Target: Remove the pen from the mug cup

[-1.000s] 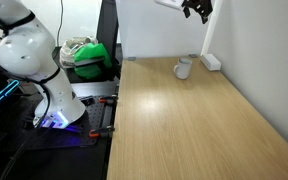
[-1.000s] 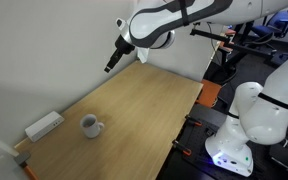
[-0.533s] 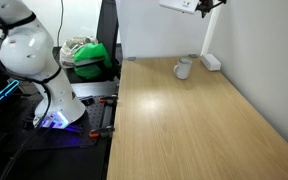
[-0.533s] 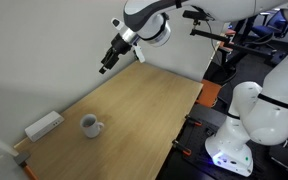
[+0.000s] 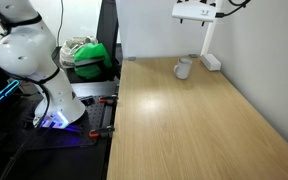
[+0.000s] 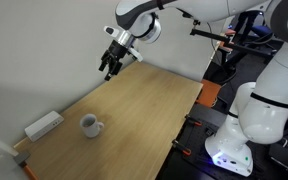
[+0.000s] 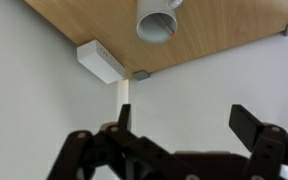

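The pale mug cup stands near the far edge of the wooden table, and it shows in both exterior views. In the wrist view the mug is at the top, far from the jaws. I cannot make out the pen in any view. My gripper hangs high in the air above the table, well away from the mug. It is open and empty, and its two dark fingers are spread wide. It also shows at the top edge of an exterior view.
A white rectangular block lies beside the mug against the wall; it also shows in the other views. A white wall borders the table. The robot base and a green bag are off the table's side.
The wrist has turned and the gripper has shifted and dropped slightly in the air. The mug and the block have not moved.
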Robot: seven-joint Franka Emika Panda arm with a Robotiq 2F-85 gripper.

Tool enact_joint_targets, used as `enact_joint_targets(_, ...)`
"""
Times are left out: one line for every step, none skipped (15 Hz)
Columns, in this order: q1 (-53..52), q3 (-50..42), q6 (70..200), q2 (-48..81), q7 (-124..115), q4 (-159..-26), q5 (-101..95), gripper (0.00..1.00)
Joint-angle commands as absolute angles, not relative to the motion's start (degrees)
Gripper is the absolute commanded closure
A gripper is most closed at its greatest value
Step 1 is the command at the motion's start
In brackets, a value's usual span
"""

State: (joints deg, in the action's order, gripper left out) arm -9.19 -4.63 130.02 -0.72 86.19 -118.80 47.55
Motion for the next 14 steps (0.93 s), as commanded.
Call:
enact_joint_targets(-6.2, -1.6, 129.8, -0.1, 86.3, -118.3, 47.4, 0.00)
enact_joint_targets(-5.8, -1.2, 129.8, 0.2, 86.2, -118.4, 47.3, 0.00)
enact_joint_targets(-5.7, -1.1, 129.8, 0.2, 86.2, -118.4, 47.3, 0.00)
enact_joint_targets(-5.7, -1.1, 129.8, 0.2, 86.2, -118.4, 47.4, 0.00)
enact_joint_targets(-5.6, -1.1, 129.8, 0.2, 86.2, -118.4, 47.4, 0.00)
enact_joint_targets(-5.6, -1.1, 129.8, 0.1, 86.2, -118.4, 47.4, 0.00)
enact_joint_targets(-5.5, -0.9, 128.6, 0.6, 87.7, -117.8, 48.4, 0.00)
enact_joint_targets(-5.4, -0.4, 128.4, 1.3, 89.2, -117.3, 48.7, 0.00)
enact_joint_targets(-5.3, 0.0, 127.2, 2.2, 91.6, -116.5, 49.3, 0.00)
enact_joint_targets(-5.2, 0.5, 126.8, 2.8, 94.3, -116.1, 50.2, 0.00)
enact_joint_targets(-5.0, 0.9, 125.3, 3.7, 96.6, -115.4, 51.5, 0.00)
enact_joint_targets(-4.8, 1.2, 123.7, 4.5, 98.9, -114.7, 52.2, 0.00)
enact_joint_targets(-4.5, 1.4, 121.6, 5.4, 101.2, -113.7, 53.5, 0.00)
enact_joint_targets(-4.2, 1.6, 120.1, 6.3, 103.0, -112.8, 54.6, 0.00)
